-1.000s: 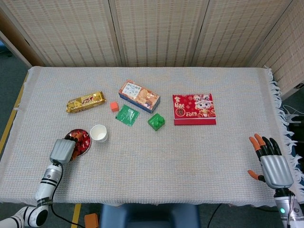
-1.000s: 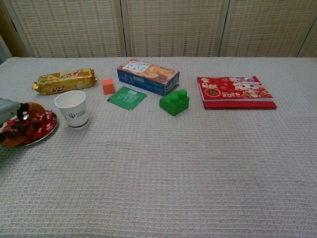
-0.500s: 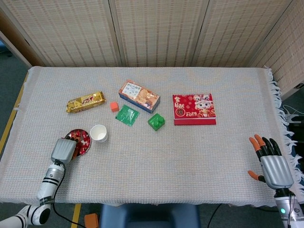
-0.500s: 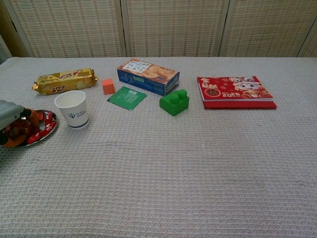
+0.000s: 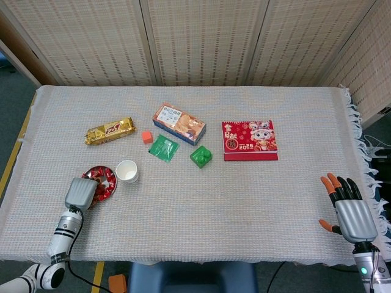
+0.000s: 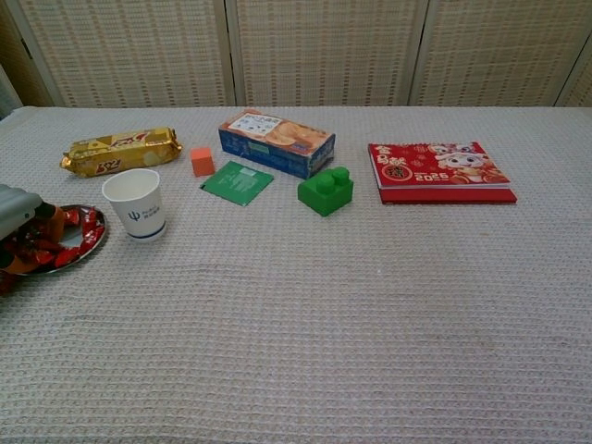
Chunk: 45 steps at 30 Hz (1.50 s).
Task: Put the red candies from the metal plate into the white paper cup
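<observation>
The step in hand looks like the pick-up at the plate. The robot's left hand (image 5: 80,192) sits at the near edge of the shallow round metal plate (image 5: 110,177), its grey back covering part of the dish, and its orange-tipped fingers (image 6: 48,222) reach down among the red foil-wrapped candies (image 5: 101,183). Whether they have closed on a candy I cannot tell; the hand's own body hides the grasp in the head view and the frame edge cuts it in the chest view. The candies lie piled on the plate, crinkly and glossy, small and slippery-looking, so a firm pinch on one wrapper seems called for.

The white paper cup (image 6: 134,203) stands upright just beside the plate on its right, mouth open, thin-walled and light, with a small blue mark on its side. The next move, by my judgement, is a lift clear of the plate rim, a short carry across to the cup mouth, and a release from above without nudging the cup, which would tip easily.

The right hand (image 5: 348,210) hovers far off at the right near corner of the worktop (image 5: 256,201), fingers spread and holding nothing. The worktop is covered in a pale woven cloth with a coarse waffle texture, soft enough to damp a dropped candy.
</observation>
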Each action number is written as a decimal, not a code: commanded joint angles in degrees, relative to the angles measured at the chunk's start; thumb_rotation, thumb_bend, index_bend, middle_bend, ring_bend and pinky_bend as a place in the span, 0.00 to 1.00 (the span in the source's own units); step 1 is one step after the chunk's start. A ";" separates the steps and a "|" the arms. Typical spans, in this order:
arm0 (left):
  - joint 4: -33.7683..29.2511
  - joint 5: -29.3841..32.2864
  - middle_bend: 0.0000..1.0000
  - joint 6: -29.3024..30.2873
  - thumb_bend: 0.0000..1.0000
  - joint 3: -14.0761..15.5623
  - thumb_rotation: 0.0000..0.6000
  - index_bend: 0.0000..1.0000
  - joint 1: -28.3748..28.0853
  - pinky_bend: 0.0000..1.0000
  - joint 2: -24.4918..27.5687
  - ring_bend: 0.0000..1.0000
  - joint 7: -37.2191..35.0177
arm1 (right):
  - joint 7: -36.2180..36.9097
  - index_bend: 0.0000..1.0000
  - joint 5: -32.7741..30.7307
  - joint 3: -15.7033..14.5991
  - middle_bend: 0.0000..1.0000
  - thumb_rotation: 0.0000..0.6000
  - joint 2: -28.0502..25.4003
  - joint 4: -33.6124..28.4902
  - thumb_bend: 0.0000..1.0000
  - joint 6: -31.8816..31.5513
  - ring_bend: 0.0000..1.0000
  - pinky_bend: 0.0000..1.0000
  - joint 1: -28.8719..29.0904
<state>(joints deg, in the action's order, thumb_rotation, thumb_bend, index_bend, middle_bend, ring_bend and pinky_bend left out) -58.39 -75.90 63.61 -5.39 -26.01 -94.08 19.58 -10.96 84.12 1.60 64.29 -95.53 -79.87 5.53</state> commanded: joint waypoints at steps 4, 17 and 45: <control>-1.08 -0.53 0.60 1.03 0.41 -0.03 1.00 0.66 0.21 1.00 0.54 0.55 -0.99 | 0.05 0.00 -0.04 0.01 0.00 1.00 -0.04 -0.07 0.01 0.01 0.00 0.00 0.02; -0.91 -1.01 0.70 0.68 0.64 0.01 1.00 0.74 0.10 1.00 0.97 0.61 -5.12 | 0.01 0.00 -0.13 -0.03 0.00 1.00 -0.06 -0.12 0.01 0.03 0.00 0.00 0.02; -20.90 1.03 0.74 3.52 0.66 -4.74 1.00 0.75 -2.02 1.00 14.08 0.64 4.19 | 0.36 0.00 -0.37 -0.04 0.00 1.00 -0.43 -0.38 0.01 0.27 0.00 0.00 0.12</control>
<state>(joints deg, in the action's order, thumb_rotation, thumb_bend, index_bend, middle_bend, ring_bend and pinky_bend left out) -77.14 -75.57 66.64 -8.92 -27.28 -81.54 22.01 -10.62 83.76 1.55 63.88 -95.90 -79.58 5.66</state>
